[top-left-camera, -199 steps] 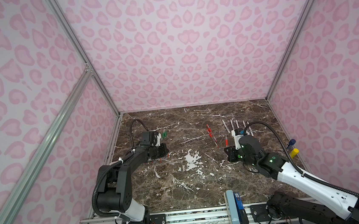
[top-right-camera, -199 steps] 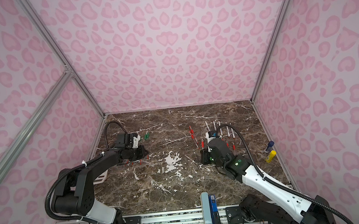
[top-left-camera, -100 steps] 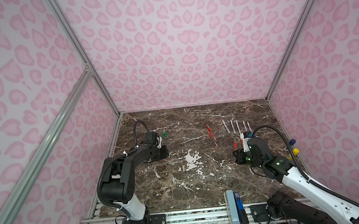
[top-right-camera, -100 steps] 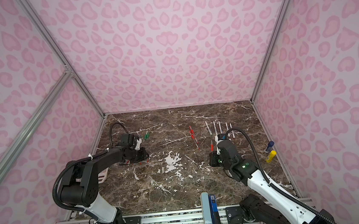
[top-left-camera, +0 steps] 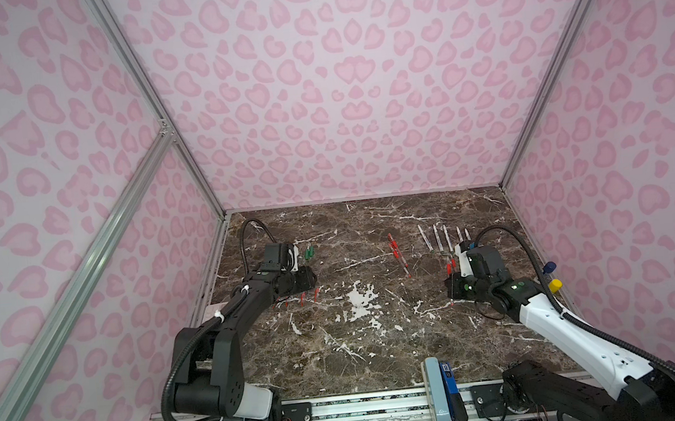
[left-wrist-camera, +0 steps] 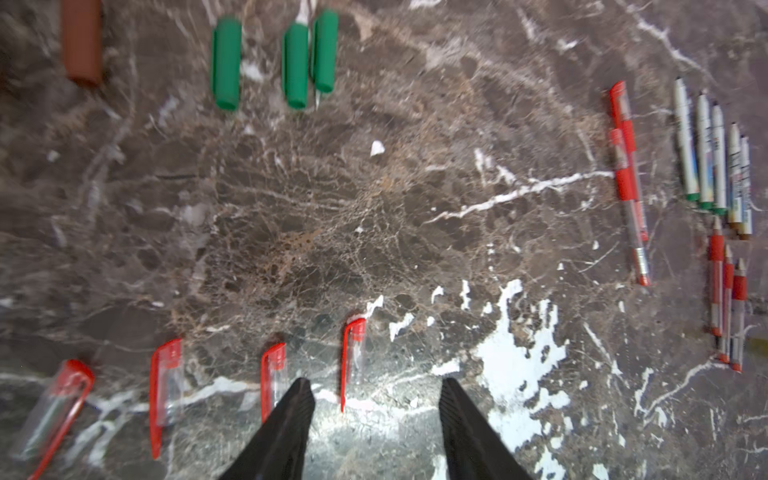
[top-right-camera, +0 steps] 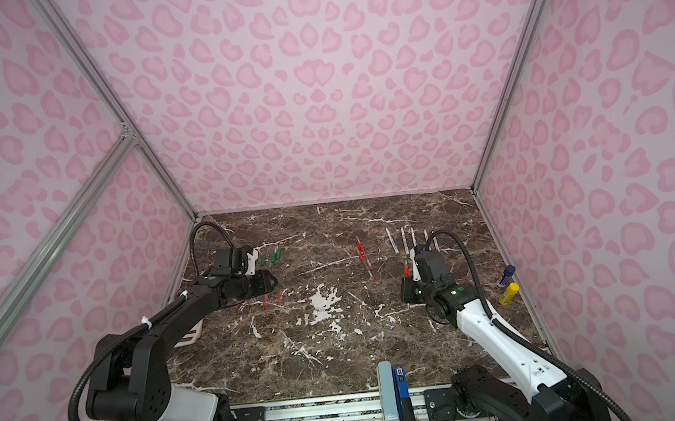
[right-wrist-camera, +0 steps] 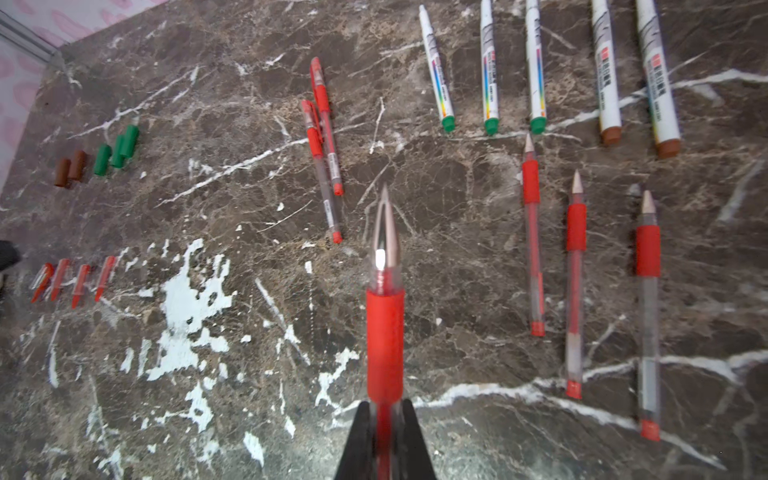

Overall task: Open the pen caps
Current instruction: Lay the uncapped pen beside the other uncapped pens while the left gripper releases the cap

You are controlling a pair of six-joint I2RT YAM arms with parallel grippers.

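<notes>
The left gripper [left-wrist-camera: 375, 383] stands open, holding nothing, above 4 red caps [left-wrist-camera: 165, 376] near the desk's [top-left-camera: 380, 341] left edge. The right gripper [right-wrist-camera: 384, 409] clamps 1 uncapped red pen [right-wrist-camera: 385, 332].

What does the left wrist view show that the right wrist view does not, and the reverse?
Only the left wrist view: the left pincer, open and holding nothing. Only the right wrist view: the right pincer shut on an uncapped red pen. Both: four loose red caps, three green caps, two capped red pens and the white markers.
</notes>
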